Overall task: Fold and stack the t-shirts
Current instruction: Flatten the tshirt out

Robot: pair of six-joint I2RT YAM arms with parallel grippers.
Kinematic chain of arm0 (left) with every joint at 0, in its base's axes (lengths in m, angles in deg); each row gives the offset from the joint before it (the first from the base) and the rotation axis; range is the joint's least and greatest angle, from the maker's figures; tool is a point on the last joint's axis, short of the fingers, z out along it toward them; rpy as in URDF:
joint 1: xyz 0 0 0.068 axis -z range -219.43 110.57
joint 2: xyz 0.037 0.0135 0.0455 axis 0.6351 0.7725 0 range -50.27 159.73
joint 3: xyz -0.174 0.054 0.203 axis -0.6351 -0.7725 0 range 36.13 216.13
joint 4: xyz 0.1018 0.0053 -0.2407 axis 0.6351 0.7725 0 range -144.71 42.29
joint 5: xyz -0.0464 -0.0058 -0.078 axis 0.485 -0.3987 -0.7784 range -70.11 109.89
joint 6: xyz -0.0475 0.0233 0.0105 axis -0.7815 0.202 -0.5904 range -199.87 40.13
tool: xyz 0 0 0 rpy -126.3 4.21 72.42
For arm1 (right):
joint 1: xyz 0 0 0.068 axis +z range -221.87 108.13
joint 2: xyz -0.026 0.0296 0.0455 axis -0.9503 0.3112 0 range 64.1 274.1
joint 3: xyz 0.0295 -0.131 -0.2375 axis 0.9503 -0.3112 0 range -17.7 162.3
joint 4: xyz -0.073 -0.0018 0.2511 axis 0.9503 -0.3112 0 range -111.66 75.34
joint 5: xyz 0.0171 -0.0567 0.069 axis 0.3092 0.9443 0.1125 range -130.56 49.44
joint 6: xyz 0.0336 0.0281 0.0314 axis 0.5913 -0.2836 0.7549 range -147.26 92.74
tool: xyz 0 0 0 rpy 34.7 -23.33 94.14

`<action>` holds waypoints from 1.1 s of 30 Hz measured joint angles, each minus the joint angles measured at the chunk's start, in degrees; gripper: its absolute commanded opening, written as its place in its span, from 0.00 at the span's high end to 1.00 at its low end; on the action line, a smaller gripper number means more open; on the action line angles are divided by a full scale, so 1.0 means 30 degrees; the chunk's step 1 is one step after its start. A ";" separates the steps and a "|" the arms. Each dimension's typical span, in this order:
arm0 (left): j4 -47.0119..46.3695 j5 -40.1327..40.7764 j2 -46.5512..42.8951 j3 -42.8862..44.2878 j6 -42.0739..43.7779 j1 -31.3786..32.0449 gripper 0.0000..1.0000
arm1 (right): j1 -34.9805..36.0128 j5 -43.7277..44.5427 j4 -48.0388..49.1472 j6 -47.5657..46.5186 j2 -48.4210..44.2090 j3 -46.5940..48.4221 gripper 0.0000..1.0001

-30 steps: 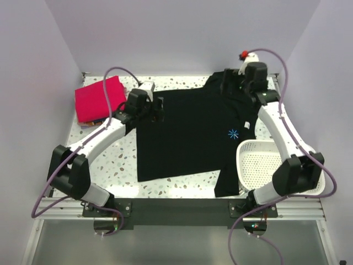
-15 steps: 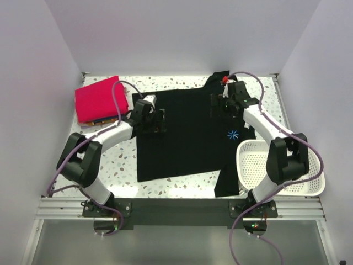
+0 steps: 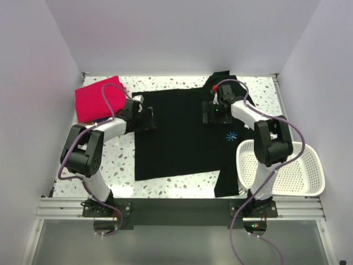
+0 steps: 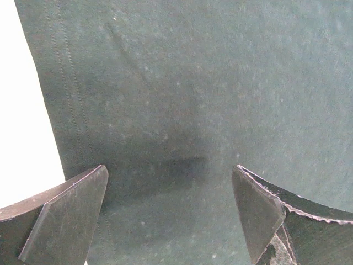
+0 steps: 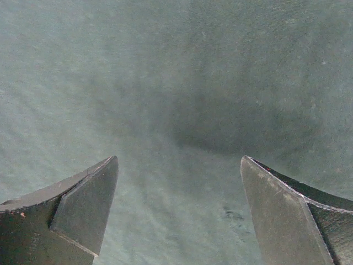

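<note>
A black t-shirt (image 3: 182,135) with a light-blue star mark (image 3: 232,134) lies spread flat on the table. My left gripper (image 3: 146,117) is low over its left edge, open and empty; the left wrist view shows black cloth (image 4: 187,94) with a stitched hem between the fingers (image 4: 66,212). My right gripper (image 3: 208,112) is low over the shirt's upper right part, open and empty; the right wrist view shows only black cloth (image 5: 182,83) between the fingers (image 5: 83,204). A folded pinkish-red t-shirt (image 3: 95,99) lies at the back left on coloured ones.
A white mesh basket (image 3: 284,168) stands at the front right, over the shirt's right edge. Walls close in the table on the left, back and right. Speckled tabletop (image 3: 118,163) shows left of the shirt.
Both arms have drawn in and dropped low onto the black shirt. The left gripper moved down and slightly left; the right gripper moved down-left from the back corner. The shirt has shifted slightly to the left.
</note>
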 measured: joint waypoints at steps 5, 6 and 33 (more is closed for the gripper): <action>-0.0488 -0.0291 0.0590 0.0488 0.0211 -0.0656 0.00 | 0.0466 -0.0102 -0.0525 0.0291 0.1647 0.1071 0.05; -0.0495 -0.0291 0.0772 0.0692 0.0262 -0.0670 0.00 | 0.0605 -0.0160 -0.0627 0.0393 0.2004 0.1304 0.05; 0.1821 0.0248 0.5413 0.9158 0.1967 -0.2761 0.00 | 0.2120 -0.1989 -0.4306 0.1515 0.8743 1.2692 0.05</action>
